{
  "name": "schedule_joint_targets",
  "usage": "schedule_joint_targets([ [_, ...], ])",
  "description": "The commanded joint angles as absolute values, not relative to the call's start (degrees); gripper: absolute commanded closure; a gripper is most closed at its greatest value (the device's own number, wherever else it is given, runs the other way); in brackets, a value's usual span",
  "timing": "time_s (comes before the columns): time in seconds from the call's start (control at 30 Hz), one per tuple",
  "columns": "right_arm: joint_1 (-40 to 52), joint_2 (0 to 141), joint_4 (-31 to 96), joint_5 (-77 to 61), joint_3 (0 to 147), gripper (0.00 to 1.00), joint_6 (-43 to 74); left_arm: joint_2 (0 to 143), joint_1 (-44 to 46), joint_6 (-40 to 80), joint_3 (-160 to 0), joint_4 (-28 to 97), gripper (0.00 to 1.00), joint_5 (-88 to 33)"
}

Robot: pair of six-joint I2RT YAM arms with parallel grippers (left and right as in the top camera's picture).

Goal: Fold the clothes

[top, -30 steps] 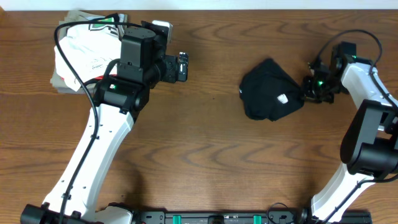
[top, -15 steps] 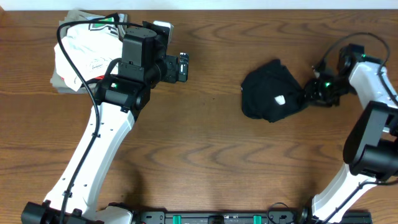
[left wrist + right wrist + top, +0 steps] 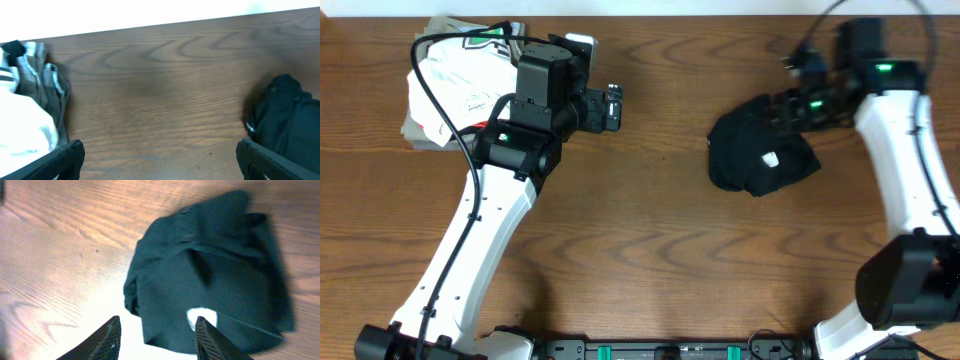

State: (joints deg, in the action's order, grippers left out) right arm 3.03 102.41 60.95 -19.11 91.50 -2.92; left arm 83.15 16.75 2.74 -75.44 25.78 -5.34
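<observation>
The clothes, a black shirt (image 3: 760,155), lie bunched in a lump on the right half of the table, a small white mark facing up. In the right wrist view the black shirt (image 3: 215,275) fills the middle. My right gripper (image 3: 157,336) hangs open above it with nothing between its fingers. From overhead the right gripper (image 3: 788,106) is over the lump's far edge. My left gripper (image 3: 613,105) is open and empty over bare wood, well left of the shirt. In the left wrist view the left gripper (image 3: 160,161) spans wide, with the shirt (image 3: 290,115) at the right edge.
A pile of a white printed garment (image 3: 455,75) on grey-olive garments (image 3: 47,92) sits at the far left corner, beside the left arm. The table's far edge (image 3: 160,25) runs close behind both grippers.
My right gripper has let go of the shirt's right side, opened, and swung up and left over the lump. The shirt has settled slightly. The left arm has not moved.
</observation>
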Motion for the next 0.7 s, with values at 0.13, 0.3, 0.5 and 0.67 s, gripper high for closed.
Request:
schedule_joint_targets([
  [0.13,8.91,104.29,57.76,-7.7,83.11,0.53,8.99,83.5,14.44,2.0,-75.24,27.68,0.02,-3.16],
  [0.3,10.66,104.27,57.41,-7.35,80.44,0.49,11.18,83.5,13.21,2.0,-75.24,28.36,0.02,-3.16],
  [0.5,12.23,104.27,52.9,-6.26,76.88,0.43,13.08,83.5,13.13,2.02,-75.24,28.47,0.02,-3.16],
  [0.67,13.08,104.29,48.51,-6.44,73.32,0.55,14.83,83.5,13.13,2.02,-75.24,28.8,0.02,-3.16],
])
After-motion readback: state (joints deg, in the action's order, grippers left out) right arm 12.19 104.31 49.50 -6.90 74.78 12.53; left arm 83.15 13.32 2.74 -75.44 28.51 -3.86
